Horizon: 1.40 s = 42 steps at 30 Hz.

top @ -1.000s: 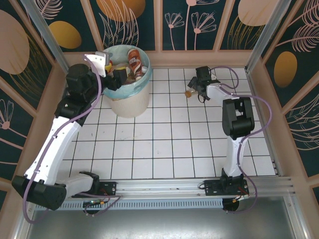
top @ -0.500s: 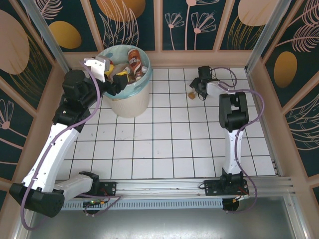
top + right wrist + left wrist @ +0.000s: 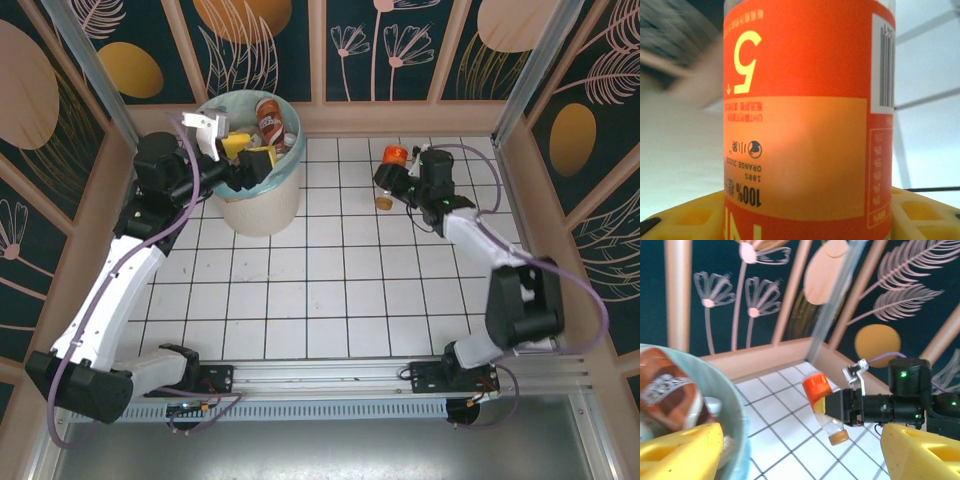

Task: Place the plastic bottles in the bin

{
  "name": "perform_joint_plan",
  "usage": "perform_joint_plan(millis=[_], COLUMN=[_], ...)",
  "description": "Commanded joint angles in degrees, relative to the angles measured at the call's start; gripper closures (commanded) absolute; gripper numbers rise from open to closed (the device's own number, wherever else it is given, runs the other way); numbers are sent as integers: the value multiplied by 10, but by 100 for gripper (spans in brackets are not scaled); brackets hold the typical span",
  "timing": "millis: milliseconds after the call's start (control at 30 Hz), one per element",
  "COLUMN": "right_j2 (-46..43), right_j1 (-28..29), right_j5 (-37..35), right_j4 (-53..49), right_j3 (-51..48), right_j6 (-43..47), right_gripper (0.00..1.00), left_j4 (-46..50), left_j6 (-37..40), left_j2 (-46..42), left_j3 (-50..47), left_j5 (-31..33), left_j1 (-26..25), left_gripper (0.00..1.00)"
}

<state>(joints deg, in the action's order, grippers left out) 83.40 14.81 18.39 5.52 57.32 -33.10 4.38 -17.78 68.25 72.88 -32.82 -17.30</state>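
Observation:
An orange-juice bottle (image 3: pixel 395 158) with an orange label hangs cap-down above the white tiled floor at the back right, and my right gripper (image 3: pixel 398 177) is shut on its body. The right wrist view has that bottle (image 3: pixel 807 110) close up between the yellow fingers (image 3: pixel 685 216). The left wrist view has the same bottle (image 3: pixel 824 405) held by the black right gripper (image 3: pixel 840 407). The cream bin (image 3: pixel 262 208) with its blue-green liner stands at the back left, with a brown-labelled bottle (image 3: pixel 270 120) among those inside. My left gripper (image 3: pixel 250 158) hovers open over the bin's near rim (image 3: pixel 737 412), holding nothing.
Wooden-framed patterned walls (image 3: pixel 400 60) close in the back and both sides. A metal rail (image 3: pixel 330 375) runs along the near edge by the arm bases. White tiles (image 3: pixel 330 280) stretch between the bin and the right arm.
My right gripper has lifted the orange bottle off the floor, and the right arm has swung out to the right. My left gripper has shifted slightly right over the bin rim.

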Motion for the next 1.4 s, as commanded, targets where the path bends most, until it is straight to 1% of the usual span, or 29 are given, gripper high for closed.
perform_joint_plan(millis=[0,67,167,267,367,567,633,767,933,1100,1267,1367], right_j2=[-82,-138,-188,-206,-208,-201,-198,-195,-173,-170,-170,-167], right_j1=[27,70,139,168,194,218,224,241,250,258,262,263], right_j5=[131,146,142,159,186,212,219,224,242,238,235,233], right_j4=[126,158,191,242,277,300,311,343,360,350,344,339], right_j3=[-58,-78,-89,-98,-93,-83,-83,-86,-80,-75,-69,-64], right_j6=[24,59,118,128,131,143,139,129,107,113,117,120], right_gripper=[58,58,58,58,59,59,59,59,59,58,58,57], left_j4=[-46,-40,-31,-38,-79,-166,-172,-158,-180,-168,-148,-143], left_j6=[-51,-56,-54,-52,-77,-136,-140,-151,-173,-165,-152,-143], left_j2=[13,24,36,43,40,20,18,28,41,47,51,51], left_j3=[7,14,21,28,19,-13,-16,-11,-11,-3,5,5], left_j5=[-109,-124,-121,-131,-157,-181,-184,-169,-183,-177,-173,-166], left_j1=[-5,-16,-49,-86,-102,-112,-118,-125,-138,-140,-141,-141], left_gripper=[17,17,18,17,15,14,13,13,14,23,24,29])
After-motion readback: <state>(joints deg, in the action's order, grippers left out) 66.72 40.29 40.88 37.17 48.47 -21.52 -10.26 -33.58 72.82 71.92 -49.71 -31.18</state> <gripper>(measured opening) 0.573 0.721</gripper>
